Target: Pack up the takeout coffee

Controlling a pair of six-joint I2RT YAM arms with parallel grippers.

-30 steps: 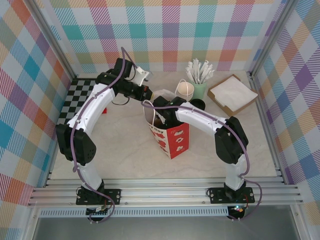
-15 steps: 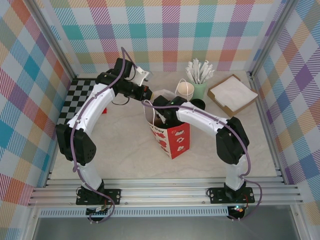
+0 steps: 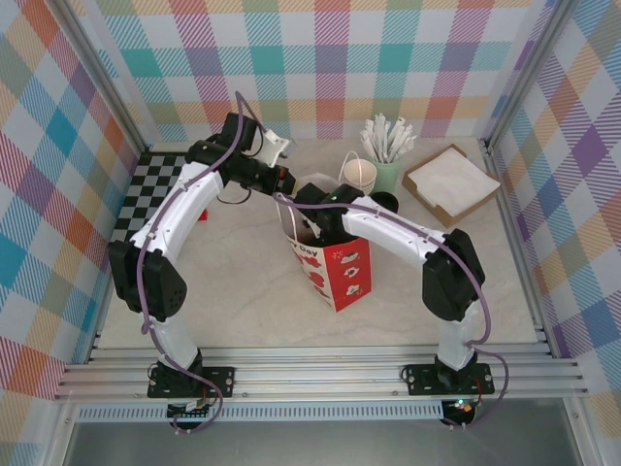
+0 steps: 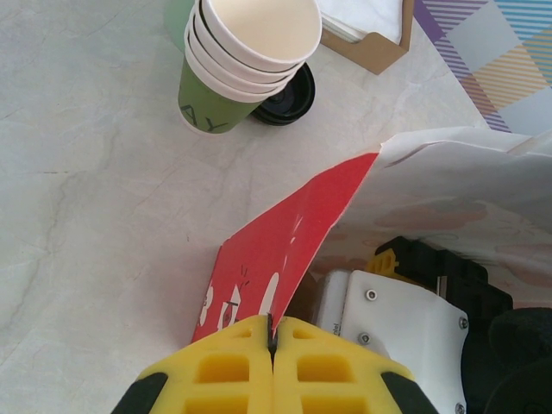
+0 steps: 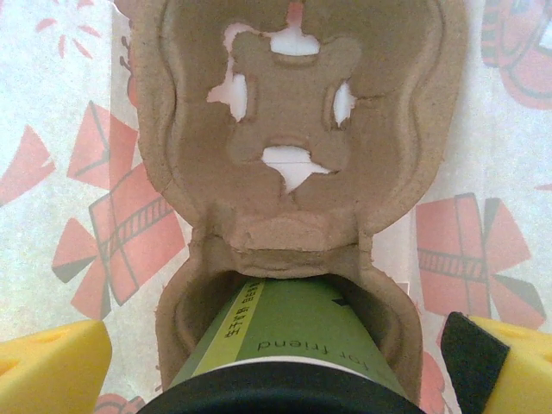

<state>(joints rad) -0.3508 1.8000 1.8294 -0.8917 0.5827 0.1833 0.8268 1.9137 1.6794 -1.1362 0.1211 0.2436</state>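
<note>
Plaid-walled enclosure (image 3: 330,58) over a cream marbled table (image 3: 243,291). The red-and-white gift bag (image 3: 340,277) is pinched at its rim by the closed left gripper (image 4: 272,332). Inside, the brown carrier (image 5: 293,112) is seen ahead of the right gripper (image 5: 276,336), whose spread fingers (image 5: 52,366) flank, without touching, the black-lidded green cup (image 5: 293,315) seated in it

We see a red-and-white bag (image 3: 335,267) standing at center. The left gripper (image 3: 282,182) meets its rim at 11 o'clock, and the right arm (image 3: 388,228) reaches into its mouth. Cups (image 3: 357,175), stirrers (image 3: 386,139) and a napkin box (image 3: 451,182) sit toward 1 and 2 o'clock.
</note>
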